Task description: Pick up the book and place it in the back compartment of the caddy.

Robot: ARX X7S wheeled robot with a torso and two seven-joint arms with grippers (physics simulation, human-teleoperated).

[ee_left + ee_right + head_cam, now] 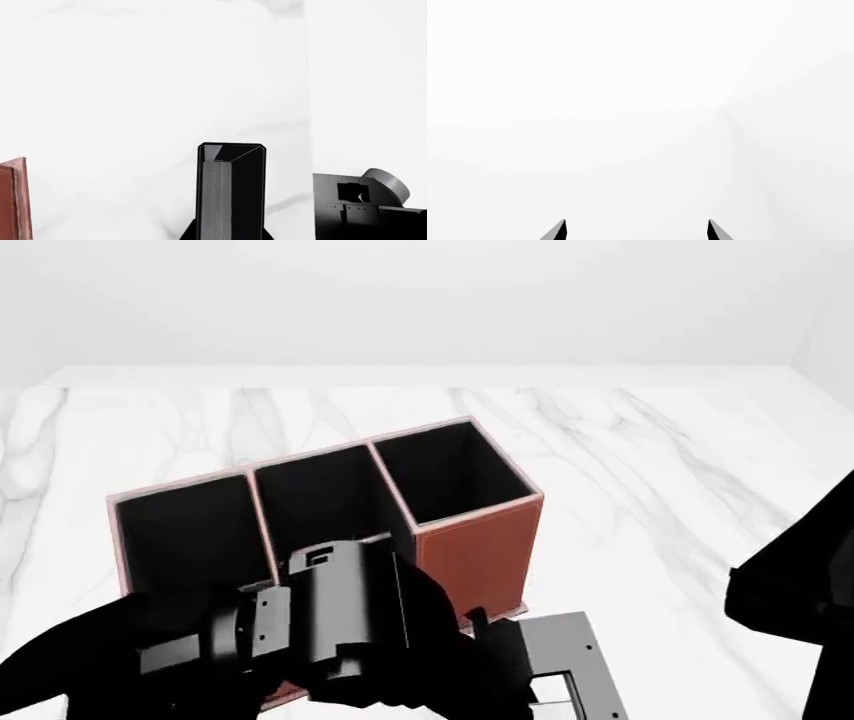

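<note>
The caddy (461, 540) sits on the white marbled worktop (641, 470) with its long axis running from the near left up to the far right in the head view, three open cells in a row along that line. It is a reddish-brown box with a pale edge along the rim and black lining inside each cell; the right-hand end panel shows as a plain reddish-brown face. The left arm crosses in front of its near side and hides the lower left of it. The book cannot be made out with certainty in the head view. In the left wrist view a tall, narrow black thing with a grey ribbed face (231, 190) stands upright in the middle of the frame, where the left end effector would be; whether this is the book held there or a finger cannot be told, so that end effector's state stays unclear. That view also catches a strip of the caddy's reddish-brown side at one edge and a dark robot part (367, 205), neither readable from the head. The right wrist view shows only white surroundings and the two dark fingertips (558, 231) of the right end effector (637, 231), standing well apart with nothing between them.
</note>
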